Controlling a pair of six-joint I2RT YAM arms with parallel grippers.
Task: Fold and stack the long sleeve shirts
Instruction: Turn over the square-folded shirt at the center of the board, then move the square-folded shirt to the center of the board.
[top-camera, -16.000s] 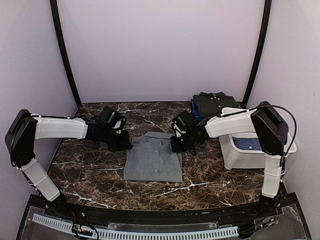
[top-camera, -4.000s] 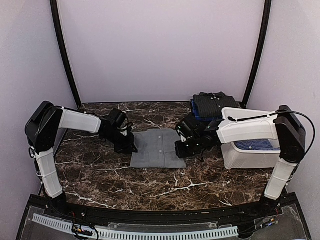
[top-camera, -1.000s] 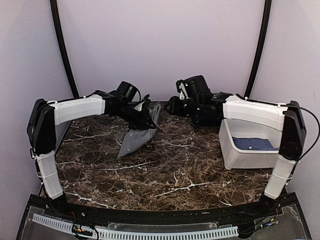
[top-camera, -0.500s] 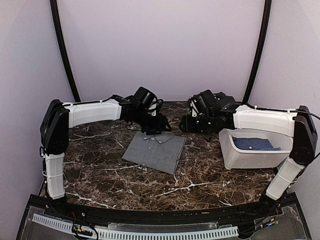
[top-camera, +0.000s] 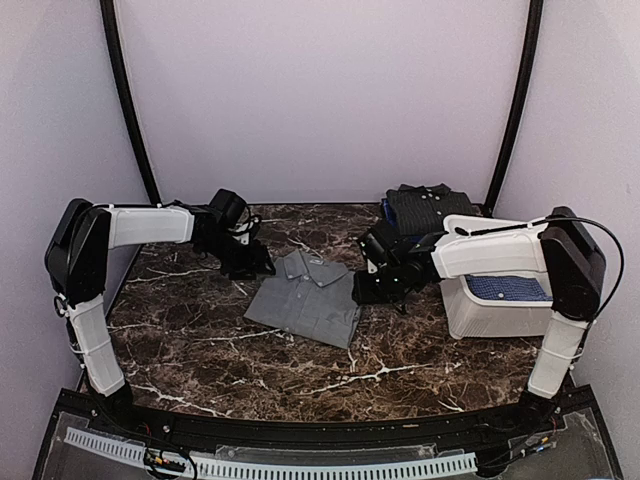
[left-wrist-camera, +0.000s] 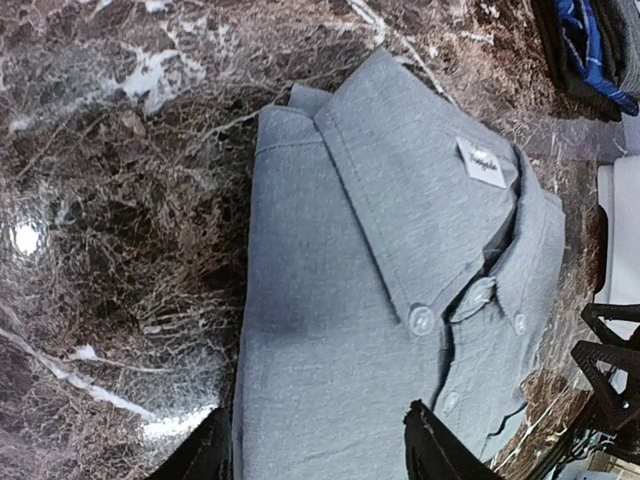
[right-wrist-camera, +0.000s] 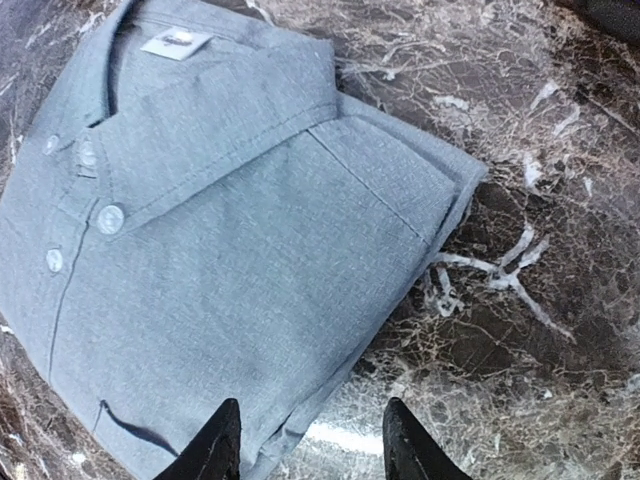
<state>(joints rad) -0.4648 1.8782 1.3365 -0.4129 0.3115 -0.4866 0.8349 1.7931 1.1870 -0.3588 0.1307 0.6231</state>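
Observation:
A folded grey long sleeve shirt (top-camera: 308, 297) lies flat on the marble table, collar toward the back, turned a little askew. My left gripper (top-camera: 256, 267) hovers by its left collar corner, open and holding nothing. In the left wrist view the shirt (left-wrist-camera: 390, 280) fills the middle of the frame under the open left gripper (left-wrist-camera: 320, 455). My right gripper (top-camera: 362, 288) sits at the shirt's right edge, also open. In the right wrist view the right gripper (right-wrist-camera: 312, 445) straddles the folded edge of the shirt (right-wrist-camera: 220, 230). A blue dotted shirt (top-camera: 508, 288) lies in the tub.
A white plastic tub (top-camera: 470, 315) stands at the right. Behind it, at the back right, is a pile of folded dark and blue shirts (top-camera: 428, 207), also seen as the pile's corner (left-wrist-camera: 590, 40) in the left wrist view. The enclosure walls are close on both sides.
A second ago the grey shirt hung in the air from my left gripper. It now lies flat on the table, both grippers have let go, and both arms have drawn back beside it.

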